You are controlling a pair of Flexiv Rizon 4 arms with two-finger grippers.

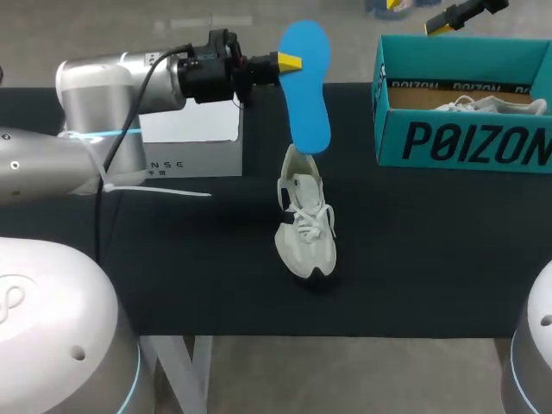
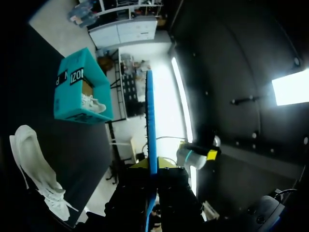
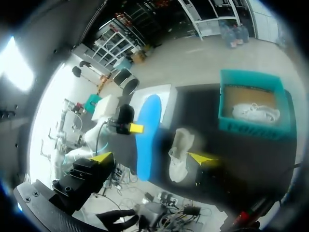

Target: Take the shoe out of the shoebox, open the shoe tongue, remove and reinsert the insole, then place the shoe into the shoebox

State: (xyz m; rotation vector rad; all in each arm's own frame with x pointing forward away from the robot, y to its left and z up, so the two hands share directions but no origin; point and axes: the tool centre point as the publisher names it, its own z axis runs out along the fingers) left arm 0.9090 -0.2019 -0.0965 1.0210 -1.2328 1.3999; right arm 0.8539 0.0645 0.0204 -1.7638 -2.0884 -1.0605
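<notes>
the dark counter (image 1: 414, 259) has open surface at 3 o'clock and at 9 o'clock of the shoe (image 1: 304, 228), and a narrower strip between its toe and the near edge at 6 o'clock. the shoe stands upright on its sole near the middle, toe toward the near edge, laces loose. at 2 o'clock from it, by the far right corner, sits the teal shoebox (image 1: 457, 142), open at the top, with a second pale shoe (image 1: 492, 105) inside. at 10 o'clock a white box (image 1: 194, 142) stands under the left arm, well apart from the shoe.

the left gripper (image 1: 289, 62) is clenched on the blue insole (image 1: 307, 82), pinching one long edge near its upper end; the insole hangs almost vertical at 12 o'clock of the shoe, its lower end over the heel. in the right wrist view a gap shows between insole and shoe.

the right gripper (image 3: 152, 158) is released, its yellow tips spread wide and grasping nothing, raised over the far edge beside the shoebox, at 1 o'clock of the shoe.
</notes>
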